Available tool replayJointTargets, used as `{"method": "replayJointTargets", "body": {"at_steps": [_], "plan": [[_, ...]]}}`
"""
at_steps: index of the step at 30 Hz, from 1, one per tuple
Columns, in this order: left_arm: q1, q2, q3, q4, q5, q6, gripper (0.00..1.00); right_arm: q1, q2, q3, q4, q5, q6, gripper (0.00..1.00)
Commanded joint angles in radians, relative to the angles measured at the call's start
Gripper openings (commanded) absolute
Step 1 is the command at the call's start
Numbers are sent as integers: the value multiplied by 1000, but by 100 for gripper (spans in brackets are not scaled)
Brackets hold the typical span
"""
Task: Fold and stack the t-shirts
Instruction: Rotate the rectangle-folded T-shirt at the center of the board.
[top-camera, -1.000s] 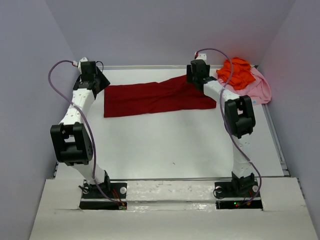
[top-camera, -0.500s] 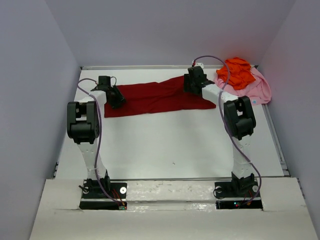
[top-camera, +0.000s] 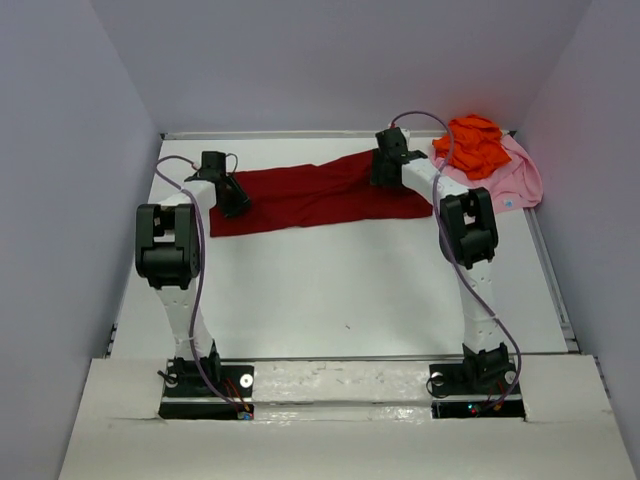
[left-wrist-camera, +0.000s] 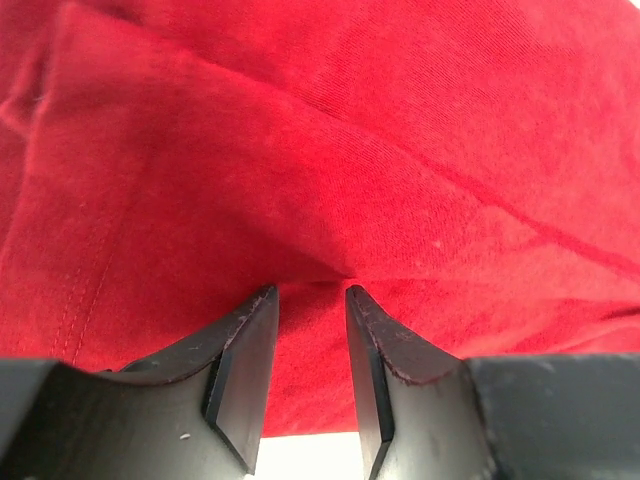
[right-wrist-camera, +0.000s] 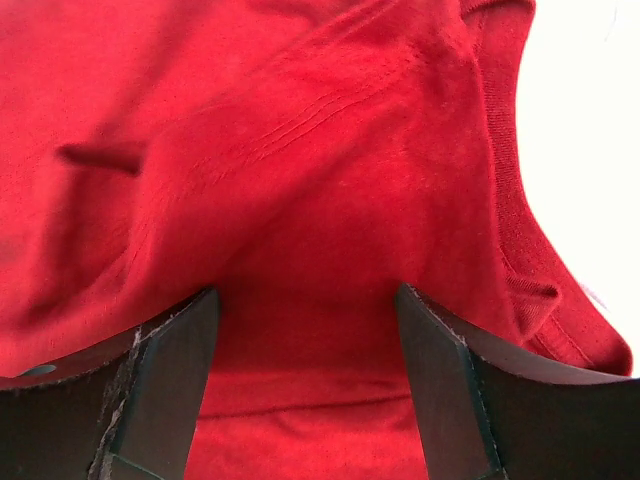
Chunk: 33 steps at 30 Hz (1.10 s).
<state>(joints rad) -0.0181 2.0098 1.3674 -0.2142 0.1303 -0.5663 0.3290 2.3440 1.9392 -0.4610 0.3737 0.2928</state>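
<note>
Pinching the dark red t-shirt is the left gripper (right gripper spread wide over it).

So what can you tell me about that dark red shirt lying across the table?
The dark red t-shirt looks like soft, plain cloth. It lies flat but creased, as a long strip across the far part of the table, and stitched seams show up close. The left gripper is down on its left end with fingers narrowly apart. The right gripper is on its right part, fingers wide over rumpled folds.
</note>
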Motion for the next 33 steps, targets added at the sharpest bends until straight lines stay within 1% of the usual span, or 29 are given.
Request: {"method": "replayJointTargets", "body": {"at_steps": [1, 3, 7, 9, 12, 13, 15, 16, 18, 19, 26, 28, 29, 30, 32, 33], "plan": [[-37, -75, -100, -77, 5, -23, 46, -42, 32, 98, -85, -45, 32, 77], [-45, -104, -148, -45, 17, -38, 46, -51, 44, 128, -91, -55, 31, 77], [-62, -176, -287, 19, 101, -69, 46, -51, 87, 193, -117, -78, 25, 77], [-77, -198, -347, 39, 121, -78, 46, -51, 101, 227, -126, -94, 22, 77], [-92, -241, -418, 79, 137, -96, 46, -60, 127, 259, -131, -143, 17, 77], [-97, -255, -474, 93, 153, -102, 46, -61, 133, 277, -133, -160, 19, 77], [-114, -302, -537, 147, 172, -129, 46, -61, 152, 300, -139, -182, 14, 77], [-143, -319, -580, 151, 163, -136, 46, -61, 156, 308, -139, -191, 12, 77], [-180, -354, -619, 177, 157, -159, 46, -61, 163, 325, -139, -220, 12, 77], [-215, -380, -646, 182, 149, -179, 46, -61, 170, 329, -137, -238, 17, 77], [-356, -465, -738, 208, 141, -265, 46, -61, 212, 366, -128, -341, 16, 76], [-397, -506, -755, 230, 112, -280, 46, -61, 222, 388, -125, -364, 14, 76], [-417, -519, -775, 228, 101, -299, 46, -61, 228, 388, -117, -402, 14, 76], [-463, -545, -800, 223, 79, -313, 46, -61, 232, 392, -110, -413, 16, 76], [-515, -578, -824, 230, 75, -346, 46, -61, 232, 392, -99, -435, 16, 76], [-516, -579, -838, 228, 72, -357, 46, -61, 232, 394, -94, -440, 13, 76]]}}
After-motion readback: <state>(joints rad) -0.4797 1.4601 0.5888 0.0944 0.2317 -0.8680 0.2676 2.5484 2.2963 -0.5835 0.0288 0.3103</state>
